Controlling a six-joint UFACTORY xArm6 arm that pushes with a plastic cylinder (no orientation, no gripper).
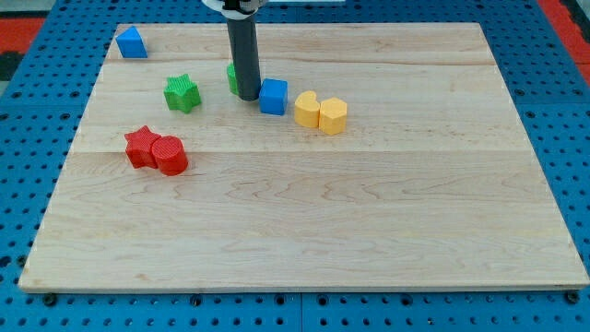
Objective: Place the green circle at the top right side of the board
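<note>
The green circle (pixel 232 77) is mostly hidden behind my rod; only its left edge shows, in the upper middle-left of the wooden board (pixel 304 221). My tip (pixel 247 96) rests on the board directly in front of the green circle, touching or nearly touching it. A blue cube (pixel 273 97) sits just to the right of my tip.
A green star (pixel 182 93) lies left of the tip. A yellow hexagonal block (pixel 306 109) and a yellow heart-like block (pixel 333 115) touch, right of the blue cube. A red star (pixel 141 146) and red cylinder (pixel 171 155) touch at left. A blue block (pixel 131 42) sits top left.
</note>
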